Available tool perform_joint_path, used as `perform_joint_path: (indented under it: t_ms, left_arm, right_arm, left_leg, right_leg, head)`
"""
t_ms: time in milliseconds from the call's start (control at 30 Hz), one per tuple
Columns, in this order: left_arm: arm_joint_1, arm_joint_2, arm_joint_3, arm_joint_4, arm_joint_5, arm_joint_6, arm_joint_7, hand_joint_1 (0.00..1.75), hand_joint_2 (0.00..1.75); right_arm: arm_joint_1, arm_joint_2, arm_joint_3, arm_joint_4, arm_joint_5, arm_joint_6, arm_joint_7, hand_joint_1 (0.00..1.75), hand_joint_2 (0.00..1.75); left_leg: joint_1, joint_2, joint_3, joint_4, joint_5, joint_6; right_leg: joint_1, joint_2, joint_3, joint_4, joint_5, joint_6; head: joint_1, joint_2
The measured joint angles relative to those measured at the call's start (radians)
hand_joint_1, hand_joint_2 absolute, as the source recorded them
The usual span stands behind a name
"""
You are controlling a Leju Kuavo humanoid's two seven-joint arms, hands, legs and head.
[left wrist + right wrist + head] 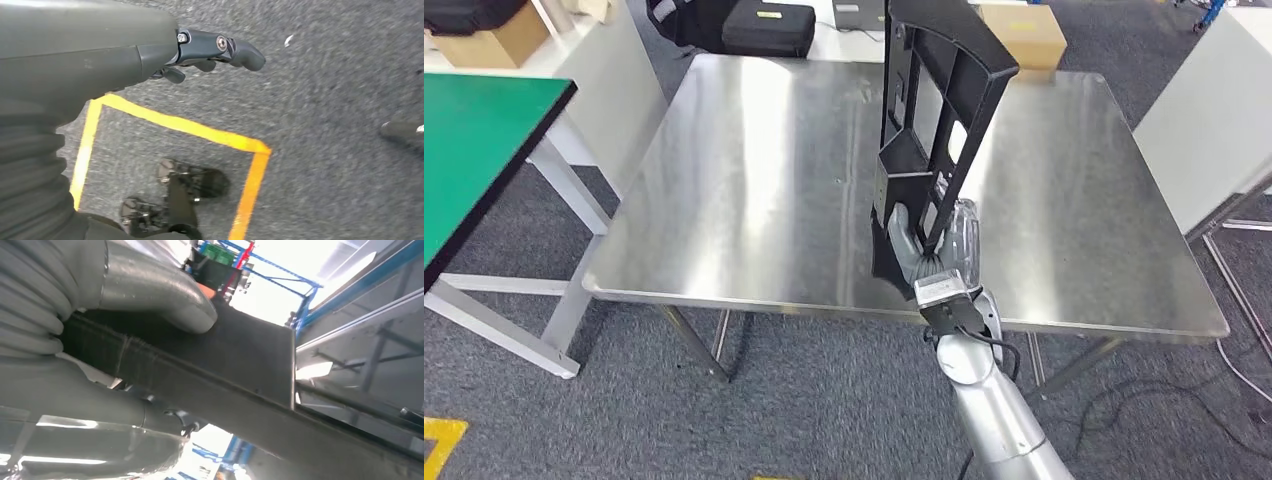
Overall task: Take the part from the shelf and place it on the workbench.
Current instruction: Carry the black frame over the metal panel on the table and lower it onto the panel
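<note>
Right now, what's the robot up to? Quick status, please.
Right hand grips black part, upright over steel workbench. Left hand hangs free above floor. Bench bare beneath part.

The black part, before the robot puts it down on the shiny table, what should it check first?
1. Right hand grips the black part: ok.
2. Part is over the steel workbench: ok.
3. Bare tabletop beneath the part: ok.
4. Part's lower end touching the workbench: cannot tell.
5. Part lying flat: not ok, it stands upright, leaning a little.
6. Left hand is out of the way, hanging over the floor: ok.
</note>
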Motion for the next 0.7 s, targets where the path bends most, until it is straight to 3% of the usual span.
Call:
perform_joint_path:
  t_ms: [100, 133, 167, 200, 267, 333, 400, 500, 633, 667, 700]
  left_arm:
    - [-0.002, 0.0, 0.0, 0.0, 0.0, -0.003, -0.002, 0.0, 1.75]
    - [-0.002, 0.0, 0.0, 0.0, 0.0, -0.002, -0.002, 0.0, 1.75]
    - [-0.001, 0.0, 0.0, 0.0, 0.0, -0.001, -0.003, 0.0, 1.75]
    - [-0.001, -0.001, 0.0, 0.0, 0.0, 0.0, -0.003, 0.0, 1.75]
    - [-0.001, -0.002, 0.0, 0.0, 0.0, 0.001, -0.005, 0.0, 1.75]
    - [-0.001, -0.002, 0.0, 0.0, 0.0, 0.006, -0.008, 0.0, 1.75]
    - [-0.002, -0.002, 0.0, 0.0, -0.002, 0.011, -0.008, 0.0, 1.75]
    - [-0.003, -0.001, 0.0, -0.001, -0.006, 0.012, -0.008, 0.0, 1.75]
    - [-0.005, -0.002, 0.0, -0.002, -0.016, 0.012, -0.002, 0.0, 1.75]
    - [-0.006, -0.002, 0.0, -0.002, -0.018, 0.012, 0.0, 0.0, 1.75]
    - [-0.007, -0.001, 0.0, -0.002, -0.02, 0.012, 0.001, 0.0, 1.75]
  right_arm:
    - [-0.005, -0.005, 0.0, 0.002, 0.013, -0.004, 0.002, 1.75, 1.75]
    - [-0.005, -0.007, 0.0, 0.004, 0.021, -0.008, 0.005, 1.75, 1.75]
    - [-0.005, -0.009, 0.0, 0.006, 0.03, -0.012, 0.007, 1.75, 1.75]
    - [-0.005, -0.011, 0.0, 0.008, 0.04, -0.016, 0.009, 1.75, 1.75]
    - [-0.008, -0.014, 0.002, 0.011, 0.057, -0.023, 0.014, 1.75, 1.75]
    - [-0.013, -0.017, 0.005, 0.018, 0.089, -0.036, 0.028, 1.75, 1.75]
    - [-0.021, -0.018, 0.011, 0.027, 0.143, -0.057, 0.053, 1.75, 1.75]
    - [-0.047, -0.016, 0.027, 0.046, 0.211, -0.073, 0.085, 1.75, 1.75]
    - [-0.109, -0.008, 0.059, 0.116, 0.284, -0.073, 0.135, 1.75, 1.75]
    - [-0.131, -0.003, 0.068, 0.145, 0.304, -0.072, 0.149, 1.75, 1.75]
    - [-0.157, 0.003, 0.077, 0.178, 0.325, -0.072, 0.163, 1.75, 1.75]
  left_leg:
    - [-0.004, -0.002, 0.018, -0.002, -0.017, 0.009]
    - [-0.004, -0.004, 0.023, -0.001, -0.024, 0.008]
    - [-0.005, -0.007, 0.029, 0.0, -0.032, 0.007]
    - [-0.005, -0.009, 0.038, 0.003, -0.041, 0.004]
    - [-0.006, -0.013, 0.054, 0.014, -0.064, -0.004]
    - [-0.009, -0.015, 0.057, 0.028, -0.083, -0.014]
    - [-0.01, -0.016, 0.052, 0.038, -0.095, -0.024]
    - [-0.005, -0.009, 0.028, 0.091, -0.12, -0.043]
    - [0.02, 0.005, -0.116, 0.318, -0.196, -0.076]
    - [0.025, 0.006, -0.136, 0.329, -0.188, -0.08]
    - [0.029, 0.007, -0.136, 0.303, -0.16, -0.081]
  right_leg:
    - [-0.003, -0.002, -0.128, 0.183, -0.066, -0.01]
    - [-0.003, -0.002, -0.165, 0.216, -0.08, -0.009]
    - [-0.003, -0.002, -0.185, 0.213, -0.076, -0.002]
    - [-0.003, -0.002, -0.188, 0.174, -0.05, 0.01]
    - [-0.003, -0.005, -0.167, 0.045, 0.045, 0.031]
    - [-0.001, -0.009, -0.148, -0.033, 0.106, 0.02]
    - [-0.002, -0.01, -0.142, -0.039, 0.114, -0.007]
    - [-0.016, -0.008, -0.122, -0.044, 0.114, -0.022]
    - [-0.016, -0.007, -0.104, -0.045, 0.1, -0.04]
    - [-0.016, -0.005, -0.101, -0.045, 0.098, -0.041]
    - [-0.016, -0.002, -0.098, -0.045, 0.095, -0.041]
  head:
    - [0.001, 0.0]
    - [0.001, 0.0]
    - [0.002, 0.0]
    - [0.002, 0.0]
    - [0.002, 0.0]
    - [0.001, 0.0]
    - [0.0, 0.0]
    - [-0.004, 0.0]
    - [-0.008, 0.0]
    - [-0.008, 0.0]
    - [-0.008, 0.0]
